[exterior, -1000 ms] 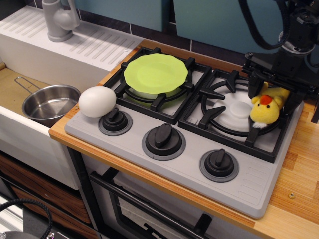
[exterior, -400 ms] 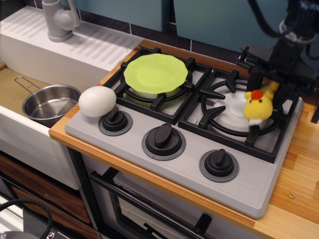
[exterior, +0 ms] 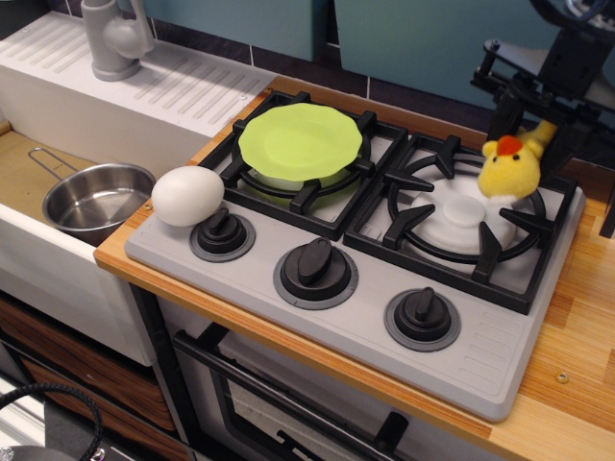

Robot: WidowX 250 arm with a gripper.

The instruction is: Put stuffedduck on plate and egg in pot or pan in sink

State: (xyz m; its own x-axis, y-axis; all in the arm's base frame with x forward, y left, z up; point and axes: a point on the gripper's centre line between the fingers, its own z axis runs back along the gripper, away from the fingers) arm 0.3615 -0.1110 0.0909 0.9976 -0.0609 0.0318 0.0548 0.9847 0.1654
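A: What do we see at the gripper (exterior: 527, 144)?
B: We see it clamped on the duck (exterior: 509, 168), held above the right burner (exterior: 461, 213).
A: And the rest?
B: Plate (exterior: 300, 140) on the left burner; egg (exterior: 187, 196) at the stove's left edge; pot (exterior: 94, 199) in the sink (exterior: 24, 173). We read no writing.

Plate (exterior: 300, 142) on rear-left burner grate. Egg (exterior: 187, 196) on stove (exterior: 317, 322) front-left corner, just behind leftmost knob (exterior: 222, 233), left-front of plate. Pot (exterior: 96, 199) in sink (exterior: 24, 178), left of egg, apart from it. Faucet (exterior: 114, 38) behind pot, at rear of sink. Stuffedduck (exterior: 508, 170) in pincer (exterior: 524, 125), above rt burner (exterior: 459, 213), clear of grate, well rt of plate.
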